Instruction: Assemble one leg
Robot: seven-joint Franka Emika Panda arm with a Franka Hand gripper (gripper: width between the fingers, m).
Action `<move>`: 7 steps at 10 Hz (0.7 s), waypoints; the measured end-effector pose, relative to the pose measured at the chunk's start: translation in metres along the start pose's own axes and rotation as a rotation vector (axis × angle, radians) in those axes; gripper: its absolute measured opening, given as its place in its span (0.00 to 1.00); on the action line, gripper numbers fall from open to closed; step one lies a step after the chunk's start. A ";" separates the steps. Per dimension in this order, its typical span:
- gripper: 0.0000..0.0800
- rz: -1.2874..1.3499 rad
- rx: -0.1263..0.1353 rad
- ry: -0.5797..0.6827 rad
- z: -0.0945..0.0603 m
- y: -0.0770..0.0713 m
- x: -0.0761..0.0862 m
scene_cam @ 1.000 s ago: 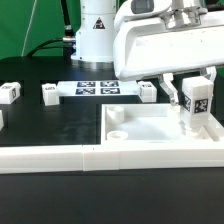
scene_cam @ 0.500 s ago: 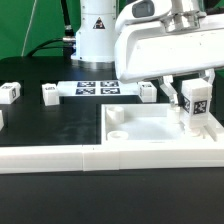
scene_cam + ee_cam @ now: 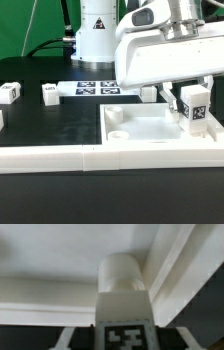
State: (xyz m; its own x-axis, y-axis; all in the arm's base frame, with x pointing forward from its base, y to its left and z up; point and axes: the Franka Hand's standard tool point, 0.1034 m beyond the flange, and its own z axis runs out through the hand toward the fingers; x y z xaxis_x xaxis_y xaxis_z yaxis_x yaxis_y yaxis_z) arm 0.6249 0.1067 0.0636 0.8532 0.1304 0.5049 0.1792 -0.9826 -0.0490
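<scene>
Insertion looks to be the step in hand; the two-finger gripper (image 3: 192, 98) is clamped on the small white plastic rectangular leg (image 3: 198, 108), whose face carries a black-and-white square tag. It holds the leg upright over the corner of the large white square tray-like panel (image 3: 140, 128) at the exterior view's right; the leg's lower end is at or just inside the panel's raised rim, though I cannot tell whether it touches the panel floor. In the wrist view the leg's end meets the panel's round white socket (image 3: 122, 272), which sits close in the angle where two rim walls meet (the hole itself is hidden beneath the leg).

On the near side of the black table (image 3: 50, 125) runs a long white border wall (image 3: 60, 157); on the far side lies the thin flat white marker board (image 3: 97, 87); three small white tagged blocks (image 3: 50, 93) lie loose near it, well apart from the gripper.

By my judgement the next move calls for opening the gripper to let go of the leg, which already stands in its seat in the corner; a turn about the leg's own axis may then be needed to fasten it; any tilt against the rim could jam it or nudge the panel.
</scene>
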 end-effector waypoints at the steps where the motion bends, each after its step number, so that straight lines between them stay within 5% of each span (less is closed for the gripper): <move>1: 0.45 0.000 0.000 -0.001 0.000 0.000 0.000; 2: 0.45 0.000 0.000 -0.001 0.000 0.000 0.000; 3: 0.68 0.000 0.000 -0.001 0.000 0.000 0.000; 7: 0.80 0.000 0.000 -0.001 0.000 0.000 0.000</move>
State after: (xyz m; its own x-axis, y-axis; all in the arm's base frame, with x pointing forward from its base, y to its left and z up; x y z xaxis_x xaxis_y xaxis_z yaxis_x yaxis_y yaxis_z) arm 0.6248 0.1064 0.0634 0.8540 0.1302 0.5038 0.1788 -0.9827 -0.0491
